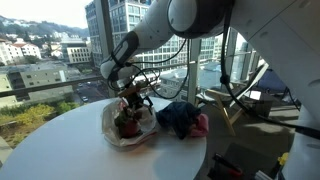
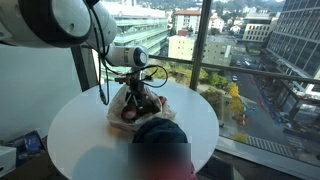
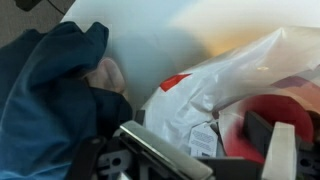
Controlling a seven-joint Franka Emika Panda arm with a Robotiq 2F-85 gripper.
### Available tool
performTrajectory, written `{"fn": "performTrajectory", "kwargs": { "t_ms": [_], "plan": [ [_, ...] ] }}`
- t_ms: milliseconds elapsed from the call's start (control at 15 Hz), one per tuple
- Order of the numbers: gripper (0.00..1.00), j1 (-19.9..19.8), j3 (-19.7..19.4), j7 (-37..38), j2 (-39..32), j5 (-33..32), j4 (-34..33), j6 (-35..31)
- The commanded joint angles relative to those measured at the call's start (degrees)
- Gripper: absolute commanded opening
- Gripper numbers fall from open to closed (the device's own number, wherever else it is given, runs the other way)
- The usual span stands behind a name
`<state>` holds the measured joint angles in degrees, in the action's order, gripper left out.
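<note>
Hand (image 1: 131,100) low over the plastic bag (image 1: 124,130), centre frame on the round desk (image 1: 60,145). Its fingers appear spread and hold nothing. The bag is probably light, limp and slippery, so pinch a gathered fold. A blue cloth (image 1: 178,118) lies just right of it.

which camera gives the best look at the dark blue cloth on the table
An exterior view: the dark blue cloth lies whole and fairly sharp beside the plastic bag. In an exterior view from close by, the cloth is a blurred mass. The wrist view crops the cloth at the left edge.
</note>
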<state>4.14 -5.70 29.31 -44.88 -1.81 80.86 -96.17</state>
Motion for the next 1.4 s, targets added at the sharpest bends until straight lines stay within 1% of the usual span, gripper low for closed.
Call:
{"fn": "performTrajectory", "kwargs": {
  "t_ms": [0, 200, 467, 667, 800, 1000, 1333],
  "plan": [
    [1.00, 0.00, -1.51, 4.02, 4.41, 1.11, 6.18, -3.11],
    [1.00, -0.85, -1.90, 5.97, 6.40, 2.23, 9.69, -7.04],
    [1.00, -1.93, -2.03, 7.48, 11.39, 4.39, 16.08, -12.63],
    [1.00, -2.15, -2.37, 9.10, 13.79, 4.30, 19.39, -16.29],
    [1.00, -2.27, -2.31, 9.12, 12.76, 3.43, 18.77, -15.44],
    [1.00, -2.29, -2.29, 9.38, 9.32, 3.05, 15.76, -13.90],
    [1.00, -1.61, -3.30, 12.58, 4.85, 1.04, 11.34, -14.58]
  ]
}}
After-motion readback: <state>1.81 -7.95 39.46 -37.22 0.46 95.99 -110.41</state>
